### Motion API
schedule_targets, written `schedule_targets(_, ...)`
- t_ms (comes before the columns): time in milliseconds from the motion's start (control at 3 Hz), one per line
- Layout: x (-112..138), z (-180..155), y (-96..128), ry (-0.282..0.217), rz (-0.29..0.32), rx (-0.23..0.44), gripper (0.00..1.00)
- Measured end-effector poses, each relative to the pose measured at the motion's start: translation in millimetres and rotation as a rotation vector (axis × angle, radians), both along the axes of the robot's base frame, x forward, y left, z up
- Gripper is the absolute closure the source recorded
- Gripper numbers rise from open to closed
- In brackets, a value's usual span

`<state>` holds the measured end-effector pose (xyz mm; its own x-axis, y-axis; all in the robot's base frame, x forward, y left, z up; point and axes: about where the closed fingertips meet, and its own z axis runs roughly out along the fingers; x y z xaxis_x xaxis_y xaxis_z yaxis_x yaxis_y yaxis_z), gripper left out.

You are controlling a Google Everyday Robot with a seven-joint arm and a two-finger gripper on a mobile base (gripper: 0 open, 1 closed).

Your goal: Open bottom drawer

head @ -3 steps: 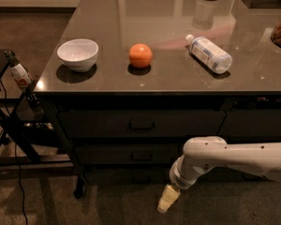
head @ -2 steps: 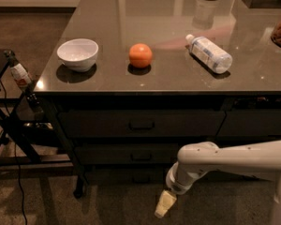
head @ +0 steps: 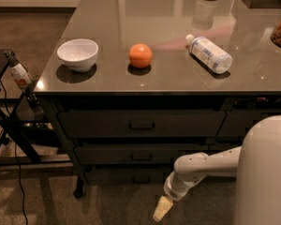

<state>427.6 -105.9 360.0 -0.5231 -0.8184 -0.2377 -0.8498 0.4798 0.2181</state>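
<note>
The bottom drawer (head: 117, 175) is the shallow dark panel lowest in the wide stack under the counter, and it sits flush and closed. Its small dark pull (head: 141, 177) is barely visible at the middle. Two taller dark drawers (head: 141, 123) are stacked above it. My gripper (head: 162, 208), cream-coloured at the tip, hangs low near the floor, in front of the drawer and slightly right of its pull, not touching it. My white arm (head: 201, 165) reaches in from the right.
On the grey counter (head: 178, 78) stand a white bowl (head: 77, 54), an orange (head: 140, 56) and a plastic bottle (head: 209, 54) lying on its side. A black stand (head: 14, 125) with a small bottle (head: 19, 74) and a cable is at the left.
My gripper has moved slightly down and to the left, closer to the floor. The arm's white body now fills more of the right edge. The drawers have not moved.
</note>
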Motion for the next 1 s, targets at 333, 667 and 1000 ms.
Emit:
schedule_targets(333, -4.2, -20.5, 9.7, 0.035, -0.005, 0.040, 0.00)
schedule_targets(667, 3.0, -61.0, 40.4, 0.065, -0.006, 0.115, 0.00)
schedule_targets(1000, 14.6, -92.6, 69.6, 0.085, 0.003, 0.178, 0.00)
